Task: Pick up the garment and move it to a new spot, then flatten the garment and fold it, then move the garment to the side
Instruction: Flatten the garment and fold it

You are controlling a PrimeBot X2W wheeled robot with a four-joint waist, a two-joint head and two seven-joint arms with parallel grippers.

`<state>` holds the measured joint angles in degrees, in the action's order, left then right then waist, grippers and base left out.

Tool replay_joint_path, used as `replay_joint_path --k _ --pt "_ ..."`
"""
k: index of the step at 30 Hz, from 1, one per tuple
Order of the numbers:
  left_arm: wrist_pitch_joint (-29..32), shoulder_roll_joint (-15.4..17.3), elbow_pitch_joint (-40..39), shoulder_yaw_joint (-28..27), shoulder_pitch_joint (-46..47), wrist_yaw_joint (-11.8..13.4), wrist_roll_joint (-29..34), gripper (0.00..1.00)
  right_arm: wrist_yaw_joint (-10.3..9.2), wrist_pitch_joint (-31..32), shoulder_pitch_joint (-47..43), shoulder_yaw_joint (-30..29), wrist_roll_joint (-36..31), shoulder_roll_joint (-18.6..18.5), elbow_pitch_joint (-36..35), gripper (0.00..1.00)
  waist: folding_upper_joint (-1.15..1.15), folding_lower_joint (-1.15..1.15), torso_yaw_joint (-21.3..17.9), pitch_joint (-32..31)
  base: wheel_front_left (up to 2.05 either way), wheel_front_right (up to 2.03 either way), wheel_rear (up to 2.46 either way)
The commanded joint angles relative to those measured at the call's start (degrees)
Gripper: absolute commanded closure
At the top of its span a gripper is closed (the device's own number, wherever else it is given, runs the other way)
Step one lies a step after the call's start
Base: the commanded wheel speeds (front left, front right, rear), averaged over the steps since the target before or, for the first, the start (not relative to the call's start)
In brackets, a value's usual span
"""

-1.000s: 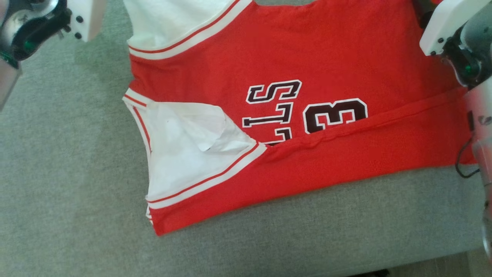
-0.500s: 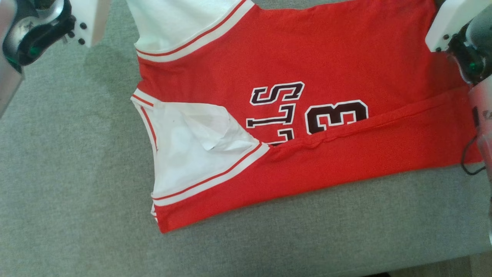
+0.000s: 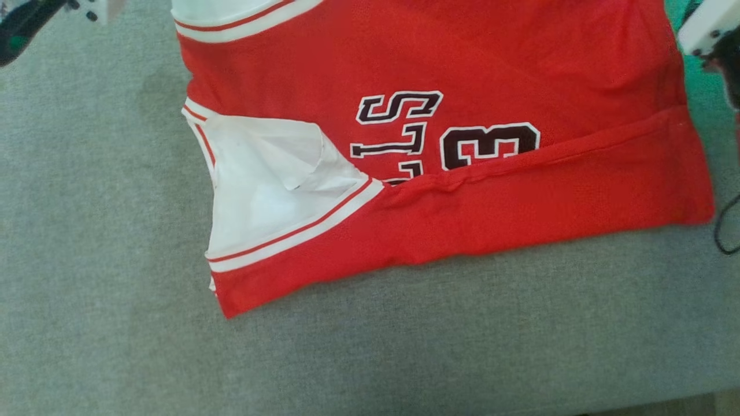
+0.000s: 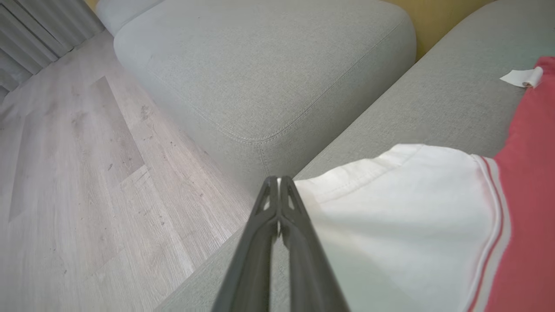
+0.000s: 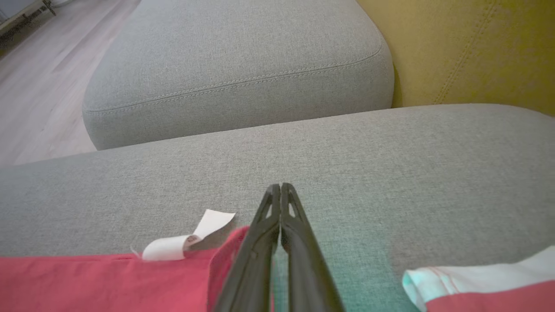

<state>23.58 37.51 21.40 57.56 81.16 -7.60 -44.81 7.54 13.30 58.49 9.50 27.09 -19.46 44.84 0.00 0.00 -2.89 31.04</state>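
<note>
Since the earlier frames the garment [image 3: 462,63] has slid up and a little left in the head view. The near edge of the sofa seat [image 3: 115,300] has dropped slightly in the frame, so part of the shift is camera and part looks like the cloth being drawn away from the robot. Both wrists have gone further into the top corners.

It is a red jersey lying across the middle and upper part of the head view, its top running off the frame. A long red strip [image 3: 549,190] along its lower edge is folded up over the body and hides the bottom of the dark lettering [image 3: 488,144]. A white sleeve [image 3: 272,185] with a creased flap shows at centre left.

In the left wrist view the left gripper [image 4: 278,184] has its fingers pressed together at the rim of the other white sleeve [image 4: 390,208], and it appears to be pinching that edge. In the right wrist view the right gripper [image 5: 281,188] is likewise closed. The red hem corner [image 5: 230,247] rises against its fingers beside a curled white label [image 5: 186,242], but it does not hold that corner.

Beyond lie a second grey cushion [image 5: 238,65], a yellow backrest [image 5: 477,52] and wooden floor [image 4: 86,173].

My judgement is that relocating is done, flattening is mostly done and one lengthwise fold is in. The remaining folds and the move aside are still to come.
</note>
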Motion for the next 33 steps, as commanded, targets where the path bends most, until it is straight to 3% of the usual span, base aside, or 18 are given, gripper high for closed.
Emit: replay_joint_path --k 1,5,6,7,8,14,23,24,25,26,27,28,33 --pt "-0.5 2.7 -0.5 -2.2 3.0 0.1 -0.2 1.0 -0.05 0.0 1.0 0.7 0.4 -1.2 -2.1 1.0 0.0 0.0 0.2 0.0 0.0 0.0 0.0" --pt "-1.6 2.5 0.3 -0.6 2.9 0.1 -1.4 1.0 -0.05 1.4 0.4 3.2 1.1 -2.5 -2.7 1.0 0.0 0.0 0.6 0.0 0.0 0.0 0.0" --pt "-1.9 2.5 0.4 -0.2 3.1 0.1 -1.6 1.0 -0.05 1.7 0.3 3.6 1.1 -2.9 -2.8 0.65 0.0 0.0 0.8 0.1 0.0 0.0 0.0" --pt "-2.3 2.4 0.3 0.3 3.2 0.1 -1.7 1.0 -0.05 2.0 0.3 4.4 0.9 -3.2 -2.9 0.1 0.0 0.0 0.9 0.1 0.0 0.0 0.0" --pt "-2.9 2.4 0.3 1.3 3.6 0.1 -1.9 1.0 -0.05 2.7 0.3 6.2 0.2 -3.7 -3.0 0.0 0.0 0.0 1.1 0.2 0.0 0.0 0.0" --pt "-4.1 2.8 0.7 3.7 4.8 0.1 -2.8 1.0 -0.05 4.0 1.4 11.0 -2.8 -4.7 -2.3 0.0 0.0 0.0 1.4 0.3 0.0 0.0 0.0" --pt "-5.2 2.8 1.0 6.5 6.0 0.1 -4.1 1.0 -0.05 4.2 3.0 13.1 -4.1 -5.5 1.0 0.0 0.0 0.0 2.4 0.9 0.0 0.0 0.0" --pt "-5.4 2.9 1.1 6.8 6.1 0.1 -4.3 1.0 -0.05 4.4 3.1 13.2 -4.0 -5.5 1.5 0.08 0.0 0.0 2.4 1.0 0.0 0.0 0.0" --pt "-5.4 2.9 1.1 7.0 6.1 0.1 -4.4 1.0 -0.05 4.6 3.1 13.2 -3.9 -5.5 1.9 0.26 0.0 0.0 2.5 1.0 0.0 0.0 0.0" --pt "-5.5 2.9 1.3 7.2 6.2 0.1 -4.6 1.0 -0.05 4.7 3.2 13.3 -3.7 -5.5 2.2 0.55 0.0 0.0 2.6 1.0 0.0 0.0 0.0" --pt "-5.5 2.9 1.4 7.4 6.2 0.1 -4.8 1.0 -0.05 4.8 3.2 13.3 -3.6 -5.5 2.5 0.66 0.0 0.0 2.6 1.0 0.0 0.0 0.0" --pt "-5.6 2.9 1.4 7.6 6.3 0.1 -4.9 1.0 -0.05 5.0 3.3 13.4 -3.3 -5.5 2.8 1.0 0.0 0.0 2.6 1.0 0.0 0.0 0.0" --pt "-6.3 3.1 1.7 8.2 6.6 0.1 -5.3 1.0 -0.05 4.7 3.5 13.6 -2.1 -5.7 2.9 1.0 0.0 0.0 2.6 0.9 0.0 0.0 0.0"
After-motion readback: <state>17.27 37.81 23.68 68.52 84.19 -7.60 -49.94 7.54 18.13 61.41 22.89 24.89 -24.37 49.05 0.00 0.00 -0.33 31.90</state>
